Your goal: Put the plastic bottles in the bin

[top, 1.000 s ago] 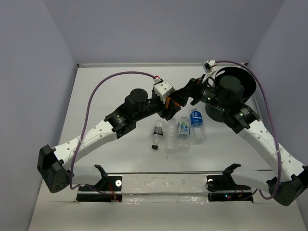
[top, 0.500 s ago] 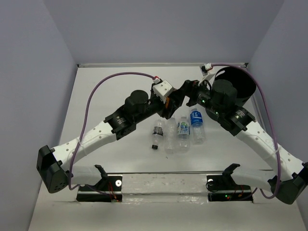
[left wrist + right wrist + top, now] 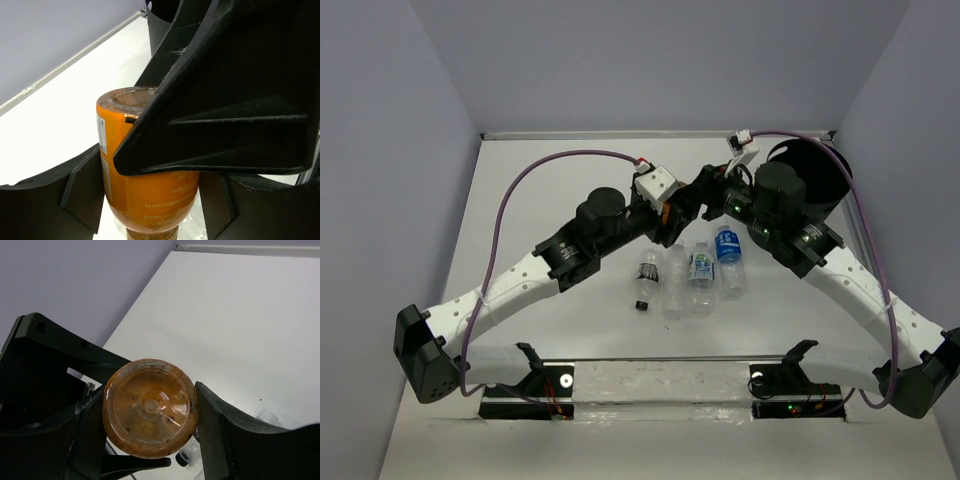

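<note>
White table: just left of the bin, the left gripper and right gripper both clamp one orange bottle. Clear bottles lie near-left of the bin.

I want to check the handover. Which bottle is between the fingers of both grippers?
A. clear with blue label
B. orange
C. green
B: the orange bottle sits between the fingers of the left gripper and of the right gripper.

The orange bottle contrasts with the black bin and white table.
</note>
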### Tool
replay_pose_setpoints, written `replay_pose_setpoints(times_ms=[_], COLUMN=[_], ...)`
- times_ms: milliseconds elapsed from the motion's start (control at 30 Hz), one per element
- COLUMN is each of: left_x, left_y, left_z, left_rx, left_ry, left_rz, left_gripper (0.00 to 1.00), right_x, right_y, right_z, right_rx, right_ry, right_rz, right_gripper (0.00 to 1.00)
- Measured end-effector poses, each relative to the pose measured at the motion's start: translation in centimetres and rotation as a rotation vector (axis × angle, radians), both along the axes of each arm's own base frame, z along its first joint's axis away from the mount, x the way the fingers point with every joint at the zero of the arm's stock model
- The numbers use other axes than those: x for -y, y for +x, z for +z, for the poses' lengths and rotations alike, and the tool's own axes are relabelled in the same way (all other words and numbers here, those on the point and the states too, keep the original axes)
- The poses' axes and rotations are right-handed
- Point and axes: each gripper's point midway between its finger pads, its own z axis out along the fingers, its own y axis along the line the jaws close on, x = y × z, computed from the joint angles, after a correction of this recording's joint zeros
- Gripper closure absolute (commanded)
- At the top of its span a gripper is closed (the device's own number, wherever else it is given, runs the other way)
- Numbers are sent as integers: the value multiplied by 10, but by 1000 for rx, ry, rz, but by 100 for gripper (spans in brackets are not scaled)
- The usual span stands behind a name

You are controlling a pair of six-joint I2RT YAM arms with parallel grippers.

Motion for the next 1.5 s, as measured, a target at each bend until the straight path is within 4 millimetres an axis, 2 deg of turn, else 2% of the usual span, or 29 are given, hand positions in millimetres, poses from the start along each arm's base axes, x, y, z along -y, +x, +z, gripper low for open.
replay_pose_setpoints(times_ms=[67,100,167,300,400,500,567,633,667,767,900,1000,1067,1133,1233,1267,1300,1400,1500], left_x=[0,-1,-2,-4,-14,-29,-38,-47,-53,-67,-81,-91,-96,-95,-95,-95,-94,-94,-93], left_y=[0,0,1,-5,-8,-18,-28,-32,-32,-25,-22,-24,-24,-23,-21,-21,-20,-21,-23], left_z=[1,2,0,-4,-12,-23,-33,-43,-50,-79,-126,-157,-169,-175,-189,-195,-204,-228,-246], left_rx=[-2,-4,-6,-18,-26,-61,-95,-137,-163,-262,-366,-419,-440,-450,-471,-480,-492,-528,-555], left_ry=[-6,-8,-8,-30,-58,-97,-119,-136,-139,-133,-64,-8,18,28,62,78,99,168,218], left_rz=[2,6,13,16,41,69,85,119,149,270,387,447,471,485,508,512,518,532,534], left_gripper=[28,16,1,1,1,1,1,1,1,1,1,1,1,1,1,1,1,1,1], right_x=[-1,-2,-2,-2,-4,16,44,81,111,169,241,280,308,323,329,329,329,327,323], right_y=[0,1,2,10,17,42,66,87,98,113,117,116,114,114,115,116,116,115,113], right_z=[1,1,-1,-6,-5,11,29,48,61,77,78,71,65,59,41,34,24,-3,-11], right_rx=[4,7,4,-2,-16,12,54,100,134,180,181,154,125,100,60,47,26,-36,-57], right_ry=[2,0,-1,-19,-47,-69,-78,-92,-109,-175,-315,-384,-426,-456,-486,-493,-503,-532,-527], right_rz=[6,8,5,-27,-29,-112,-221,-355,-457,-672,-917,-1031,-1112,-1161,-1180,-1176,-1171,-1153,-1125], right_gripper=[72,73,74,75,76,77,77,77,77,77,77,77,76,75,58,48,28,17,17])
